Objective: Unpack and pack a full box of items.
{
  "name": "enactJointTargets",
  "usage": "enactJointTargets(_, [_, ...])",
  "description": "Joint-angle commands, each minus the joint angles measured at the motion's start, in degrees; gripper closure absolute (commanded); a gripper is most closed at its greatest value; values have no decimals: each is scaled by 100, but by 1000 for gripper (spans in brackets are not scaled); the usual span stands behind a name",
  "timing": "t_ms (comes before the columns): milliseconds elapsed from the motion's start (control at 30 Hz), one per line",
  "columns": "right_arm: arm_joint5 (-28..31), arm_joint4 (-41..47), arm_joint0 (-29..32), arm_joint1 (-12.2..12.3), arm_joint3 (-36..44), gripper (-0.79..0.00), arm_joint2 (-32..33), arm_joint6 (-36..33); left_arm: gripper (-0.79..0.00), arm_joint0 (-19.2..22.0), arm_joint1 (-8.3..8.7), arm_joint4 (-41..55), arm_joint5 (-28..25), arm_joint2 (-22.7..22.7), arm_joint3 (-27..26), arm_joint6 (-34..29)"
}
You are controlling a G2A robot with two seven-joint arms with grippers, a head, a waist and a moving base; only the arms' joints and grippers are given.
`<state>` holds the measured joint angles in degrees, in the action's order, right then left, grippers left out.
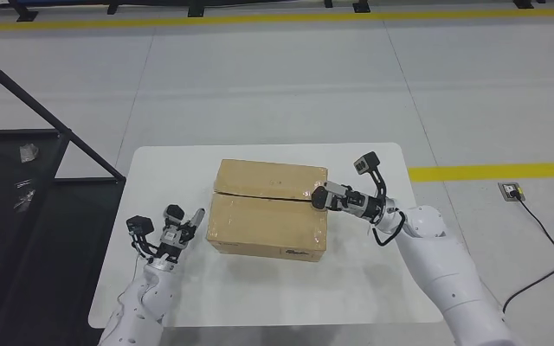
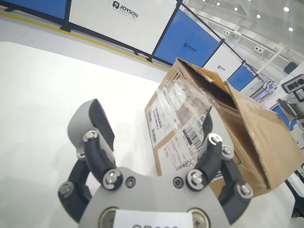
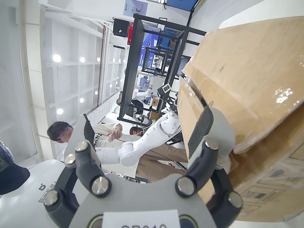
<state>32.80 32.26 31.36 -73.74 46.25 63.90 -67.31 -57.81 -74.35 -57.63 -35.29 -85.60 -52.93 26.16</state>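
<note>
A cardboard box [image 1: 268,209] lies in the middle of the white table [image 1: 173,177]. Its two top flaps are folded down and meet along a seam. The left gripper [image 1: 184,221] is just beside the left end of the box, its fingers spread apart and holding nothing. The right gripper [image 1: 318,197] is at the right end of the box, also spread wide and holding nothing, with one finger [image 3: 209,129] close against the cardboard.

One cardboard box [image 1: 269,208], one table [image 1: 372,285], two end effectors.
</note>
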Motion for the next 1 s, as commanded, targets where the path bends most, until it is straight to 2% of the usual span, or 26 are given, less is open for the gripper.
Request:
enactJointTargets(0, [11,-4,-3,-1,-9,-785,0,2,-785,-84,14,-96,198,-38,-182,68])
enactJointTargets(200, [-9,-7,-38,-14,-23,-785,-26,-10,-785,-241,61,-1116,1009,7,-305,771])
enactJointTargets(400, [-18,1,-104,-43,-98,-785,-83,-22,-785,-96,65,-1445,1368,88,-57,1061])
enactJointTargets(433, [-17,13,-110,-48,-109,-785,-89,-30,-760,-72,66,-1483,1441,87,-27,1140])
enactJointTargets(567, [-6,11,-137,-56,-159,-785,-98,-38,-674,47,70,-1634,1576,133,125,1249])
enactJointTargets(967, [27,34,-132,-60,-181,-785,-77,-46,-619,353,72,-1811,1352,338,476,1316])
